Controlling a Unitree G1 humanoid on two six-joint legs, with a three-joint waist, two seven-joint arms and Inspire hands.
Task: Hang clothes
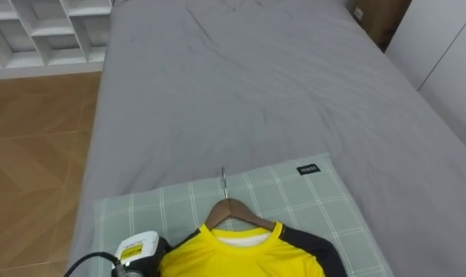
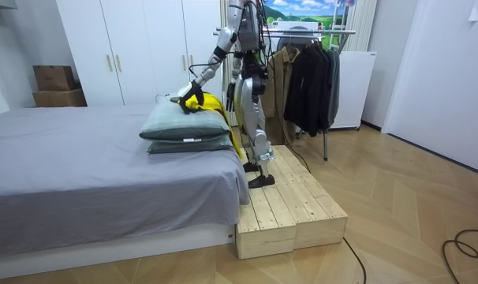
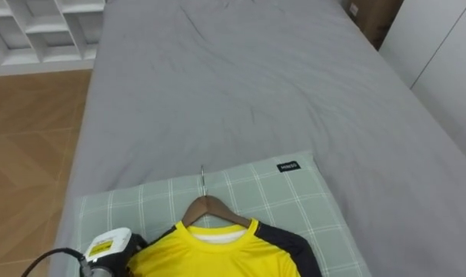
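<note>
A yellow shirt with black sleeves lies on a wooden hanger on top of a green checked pillow at the near end of the bed. The hanger's metal hook points away from me across the pillow. My left hand is at the shirt's left shoulder, its white tag facing up. In the room view the left hand rests on the shirt atop two stacked pillows. I stand on a wooden platform at the foot of the bed, leaning my arm over it.
The grey bed stretches ahead. White shelving and wooden floor lie to its left, a cardboard box and white wardrobe doors to its right. Behind me stands a clothes rack with dark jackets.
</note>
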